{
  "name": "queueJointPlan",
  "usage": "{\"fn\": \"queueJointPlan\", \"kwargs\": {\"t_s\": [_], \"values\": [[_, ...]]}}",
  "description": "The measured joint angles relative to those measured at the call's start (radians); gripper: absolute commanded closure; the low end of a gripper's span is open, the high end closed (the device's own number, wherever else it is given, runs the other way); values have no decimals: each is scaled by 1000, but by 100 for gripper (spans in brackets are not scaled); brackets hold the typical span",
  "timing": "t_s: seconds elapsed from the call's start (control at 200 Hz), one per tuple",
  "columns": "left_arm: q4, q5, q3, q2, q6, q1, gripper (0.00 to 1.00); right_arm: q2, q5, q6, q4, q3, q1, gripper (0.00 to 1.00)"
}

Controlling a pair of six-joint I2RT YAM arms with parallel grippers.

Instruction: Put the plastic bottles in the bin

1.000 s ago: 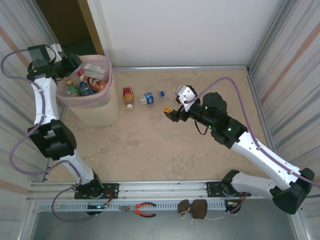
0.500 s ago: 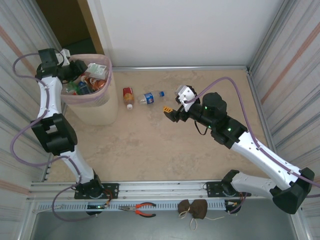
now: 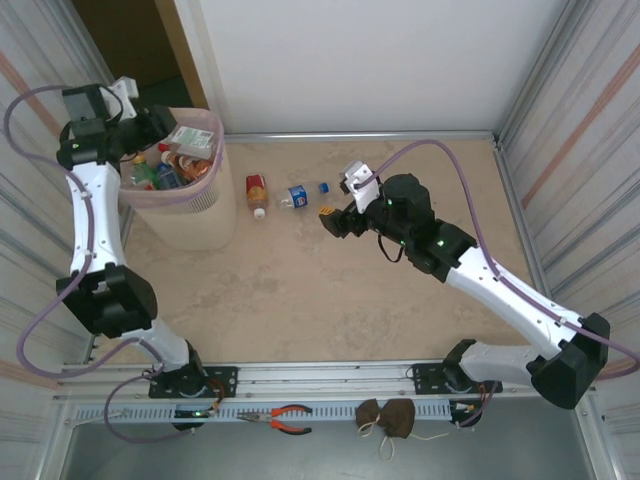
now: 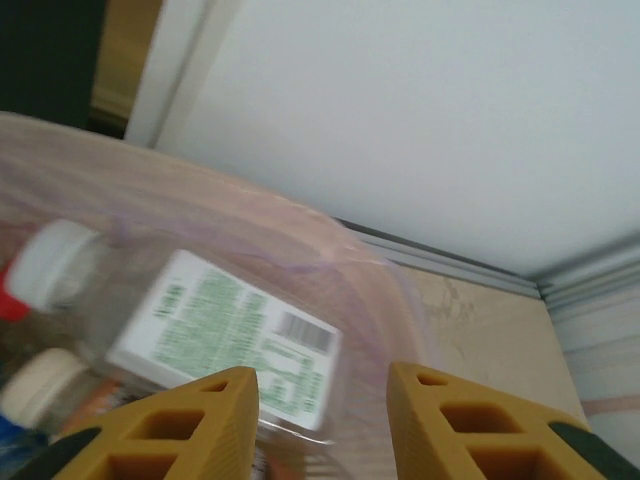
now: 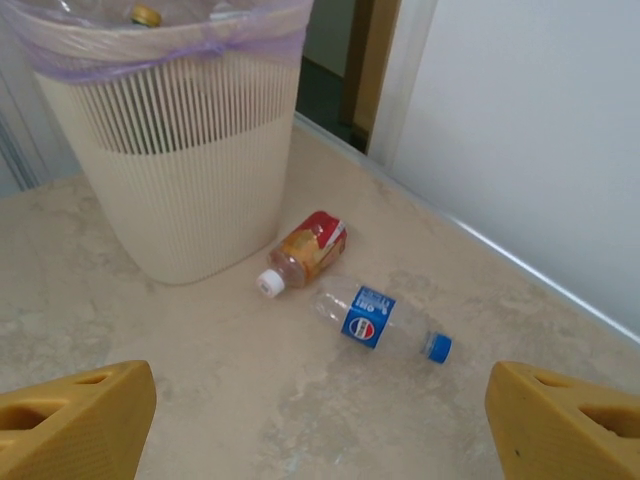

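The bin (image 3: pixel 197 222) stands at the far left with several plastic bottles in it. My left gripper (image 3: pixel 150 128) hovers over its left rim, open and holding nothing. Below the left gripper (image 4: pixel 325 392) lies a clear bottle with a white-and-green label (image 4: pixel 228 338) inside the bin's rim (image 4: pixel 300 228). Two bottles lie on the floor right of the bin (image 5: pixel 185 165): a red-labelled one (image 5: pixel 308 248) (image 3: pixel 257 188) and a clear blue-labelled one (image 5: pixel 370 318) (image 3: pixel 298 196). My right gripper (image 3: pixel 333 222) hangs wide open just right of them, the right gripper (image 5: pixel 320 425) being empty.
Walls close in the floor on the left, back and right, with a dark doorway (image 3: pixel 120 40) behind the bin. Pliers (image 3: pixel 282 418) and a brown pouch (image 3: pixel 387 417) lie on the near rail below the arm bases.
My right arm has reached left, nearer to the two floor bottles. My left wrist shifted right and then back left.
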Motion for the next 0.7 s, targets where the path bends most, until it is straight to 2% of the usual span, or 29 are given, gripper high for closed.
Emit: {"fn": "queueJointPlan", "kwargs": {"t_s": [0.135,0.386,0.491,0.701], "values": [[-33,-103,0,-37,50,-158,59,2,8,49,-15,2,-33,16],[-76,-406,-1,-50,136,-485,59,-5,24,123,-32,2,-92,17],[-79,-523,-11,-42,153,-579,59,-22,32,141,-38,2,-106,17],[-75,-721,-91,18,162,-695,58,-58,34,154,-39,0,-111,17]]}}
